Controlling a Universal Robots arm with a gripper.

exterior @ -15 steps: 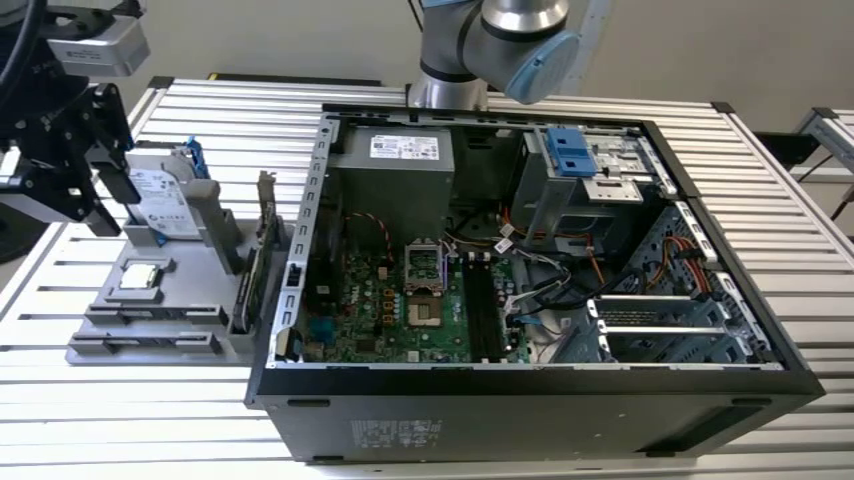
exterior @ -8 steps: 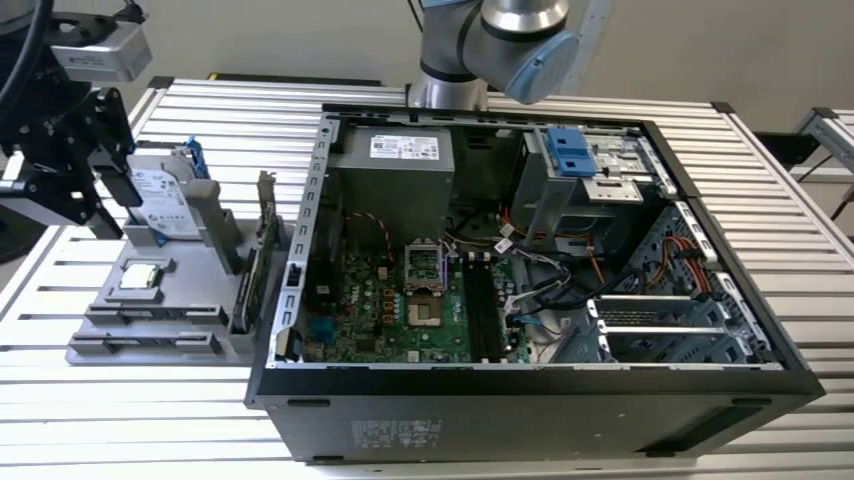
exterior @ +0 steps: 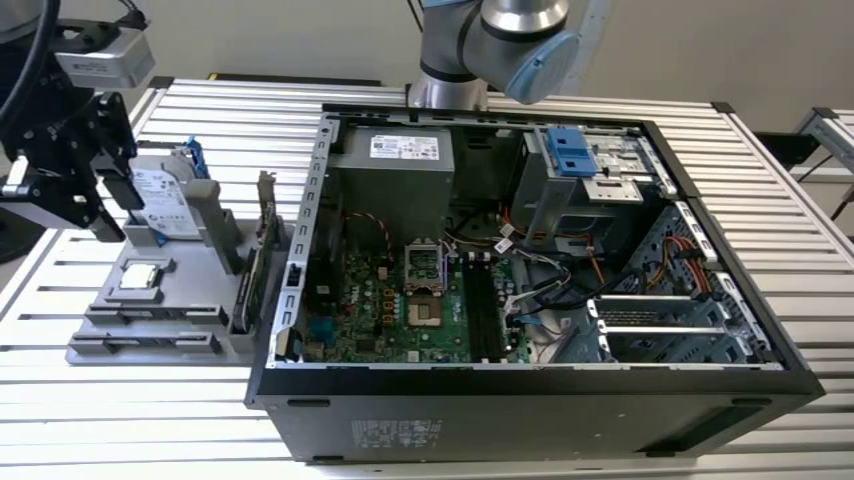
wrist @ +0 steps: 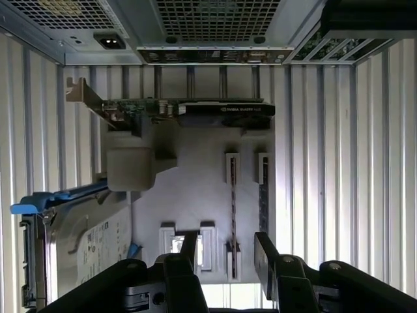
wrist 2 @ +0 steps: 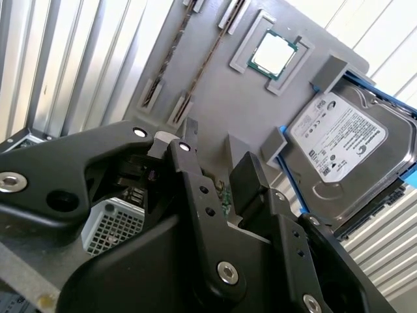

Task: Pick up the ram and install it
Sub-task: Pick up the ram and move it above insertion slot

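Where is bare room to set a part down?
Bare slats of the table on the camera side of the gray tray, and at the exterior view's right of the computer case. Crowded: the tray, under the gripper.

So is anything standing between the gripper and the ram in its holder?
Nothing visible does. In the first wrist view the open gripper hangs over the gray tray, and the ram stands on edge, uncovered, beyond its fingers.

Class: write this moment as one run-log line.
gripper: open, empty, over tray | ram: on edge in tray slot, not gripped | case: open
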